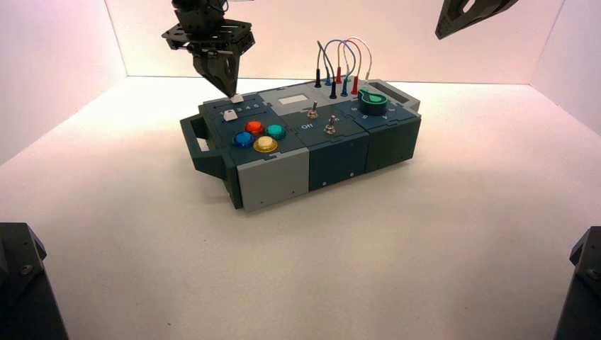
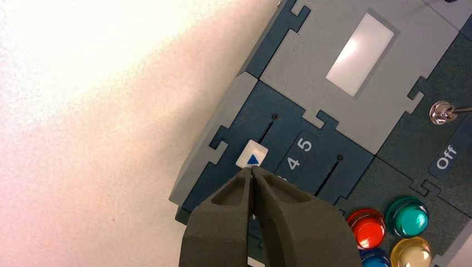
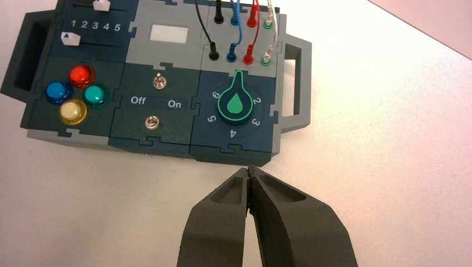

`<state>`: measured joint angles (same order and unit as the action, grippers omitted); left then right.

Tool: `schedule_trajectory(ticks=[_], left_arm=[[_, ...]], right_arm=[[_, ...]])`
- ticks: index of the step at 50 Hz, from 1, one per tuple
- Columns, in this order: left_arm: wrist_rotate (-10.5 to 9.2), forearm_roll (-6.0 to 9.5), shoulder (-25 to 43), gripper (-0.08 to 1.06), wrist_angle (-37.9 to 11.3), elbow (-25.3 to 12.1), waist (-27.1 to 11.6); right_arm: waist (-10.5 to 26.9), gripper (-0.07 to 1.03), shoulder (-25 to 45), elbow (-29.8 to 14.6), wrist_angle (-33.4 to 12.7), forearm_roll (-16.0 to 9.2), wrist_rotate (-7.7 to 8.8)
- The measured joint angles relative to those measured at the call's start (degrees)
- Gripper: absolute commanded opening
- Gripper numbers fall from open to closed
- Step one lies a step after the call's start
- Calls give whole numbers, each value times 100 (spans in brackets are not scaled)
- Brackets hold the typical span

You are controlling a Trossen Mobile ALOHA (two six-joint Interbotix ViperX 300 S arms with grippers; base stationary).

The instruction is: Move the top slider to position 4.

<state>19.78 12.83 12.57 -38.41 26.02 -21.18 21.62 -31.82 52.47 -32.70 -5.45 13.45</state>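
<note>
Left wrist view: left gripper (image 2: 252, 171) fingers pressed together, holding nothing, tips just beside top slider (image 2: 252, 155), near the 4 (image 2: 293, 163). Right gripper (image 3: 250, 171) closed, empty, above the bench.

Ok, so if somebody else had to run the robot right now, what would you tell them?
Left gripper: jaws shut, tips right against the top slider, on its low-number side.
Right gripper: jaws shut, idle in the air off the knob side of the box.
Top slider: near the numeral 4, seemingly a little short of it, between 3 and 4.
Done: left arm is in place at the slider.
Left: probably a small nudge toward 4, check it lines up, then back the arm off.
</note>
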Motion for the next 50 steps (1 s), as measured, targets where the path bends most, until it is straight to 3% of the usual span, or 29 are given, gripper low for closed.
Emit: schedule_trajectory(ticks=[50], left_arm=[[9,0,88,-3,0,-114,-9]], right_arm=[[9,-3,9,9,0,0,0]])
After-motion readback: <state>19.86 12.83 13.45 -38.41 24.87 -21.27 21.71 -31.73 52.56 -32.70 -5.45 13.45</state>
